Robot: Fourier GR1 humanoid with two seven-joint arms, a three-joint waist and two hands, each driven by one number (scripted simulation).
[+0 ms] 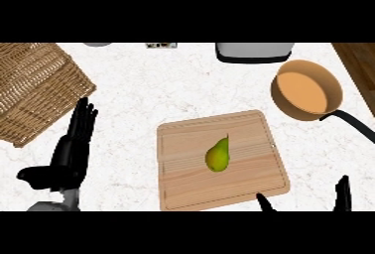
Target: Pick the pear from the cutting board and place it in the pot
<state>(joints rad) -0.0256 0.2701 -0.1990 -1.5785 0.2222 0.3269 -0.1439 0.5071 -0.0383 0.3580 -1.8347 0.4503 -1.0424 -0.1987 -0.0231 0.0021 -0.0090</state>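
Observation:
A green-yellow pear (218, 155) lies near the middle of the wooden cutting board (183, 188), its narrow end pointing away from me. An orange pot (305, 90) with a black handle stands at the upper right, off the board. My left hand (67, 158) rests open at the left of the board, fingers straight and pointing away. Only the fingertips of my right hand (342, 194) show at the lower right edge, just off the board's near right corner, apart from the pear.
A wicker basket (33, 87) fills the upper left corner. A grey appliance (253, 51) stands at the back centre. A wooden strip (360, 64) runs along the counter's right edge.

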